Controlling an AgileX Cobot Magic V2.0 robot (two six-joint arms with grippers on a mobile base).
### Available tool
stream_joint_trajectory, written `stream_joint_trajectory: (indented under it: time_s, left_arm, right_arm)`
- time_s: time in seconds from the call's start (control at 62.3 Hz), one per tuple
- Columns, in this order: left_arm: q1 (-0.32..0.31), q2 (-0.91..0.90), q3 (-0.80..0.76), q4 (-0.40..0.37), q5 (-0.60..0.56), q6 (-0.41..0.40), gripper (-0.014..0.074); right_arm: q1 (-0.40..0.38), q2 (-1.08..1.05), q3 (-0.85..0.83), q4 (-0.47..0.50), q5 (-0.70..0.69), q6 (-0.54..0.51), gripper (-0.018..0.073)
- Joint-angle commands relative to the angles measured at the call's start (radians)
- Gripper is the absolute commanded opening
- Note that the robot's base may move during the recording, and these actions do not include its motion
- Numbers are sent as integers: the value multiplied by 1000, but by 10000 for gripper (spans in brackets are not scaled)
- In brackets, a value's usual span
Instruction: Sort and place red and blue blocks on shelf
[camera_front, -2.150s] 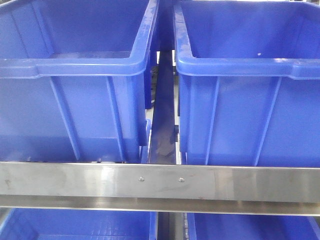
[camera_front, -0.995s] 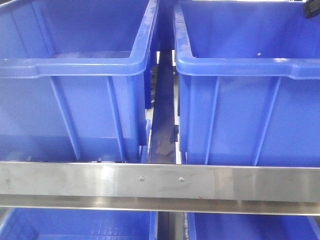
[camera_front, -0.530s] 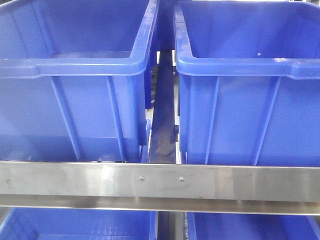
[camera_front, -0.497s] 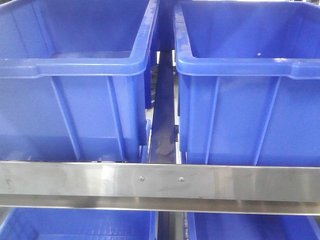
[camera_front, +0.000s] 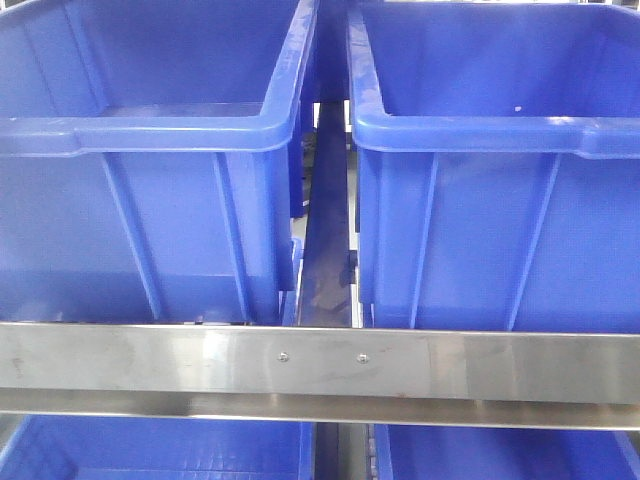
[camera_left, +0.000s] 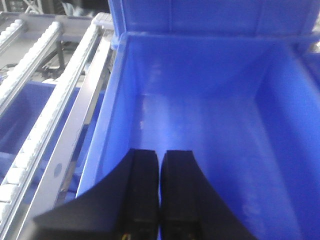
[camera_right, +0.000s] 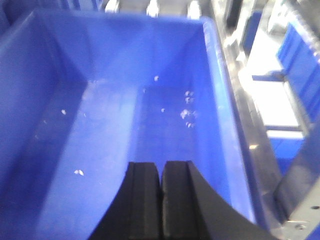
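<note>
left hand (camera_left: 159, 200) hangs over the inside of a blue tub (camera_left: 210, 125), its fingers pressed together with nothing between them. right hand (camera_right: 161, 200) is the same, pressed together over another blue tub (camera_right: 100, 125) with white specks on its floor. both tubs stand on the shelf (camera_front: 320, 365). no block is visible.

Brushed-steel shelf (camera_front: 320, 365) — glossy plastic tubs (camera_front: 150, 200)
</note>
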Motion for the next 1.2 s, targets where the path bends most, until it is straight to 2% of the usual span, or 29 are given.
stream_joint_trajectory:
  time_s: [0.0,0.096,0.257,0.497,0.674,1.187]
  left_arm:
    - [2,-40,-21,-14,-36,-2,126]
    - [2,-85,-6,-14,-10,-2,126]
    - [2,-178,45,-14,37,-2,126]
    - [2,-301,141,-38,83,-4,126]
    - [2,-350,187,-38,81,-4,126]
    - [2,-351,188,-38,75,-4,125]
  right_arm:
    - [-8,-48,-25,6,-61,-7,52]
    - [-8,-90,6,7,-61,-6,52]
    - [-8,-186,102,66,-61,5,52]
    - [-8,-324,210,68,-66,5,52]
    - [-8,-376,216,68,-73,5,52]
    - [-8,-378,216,68,-79,5,52]
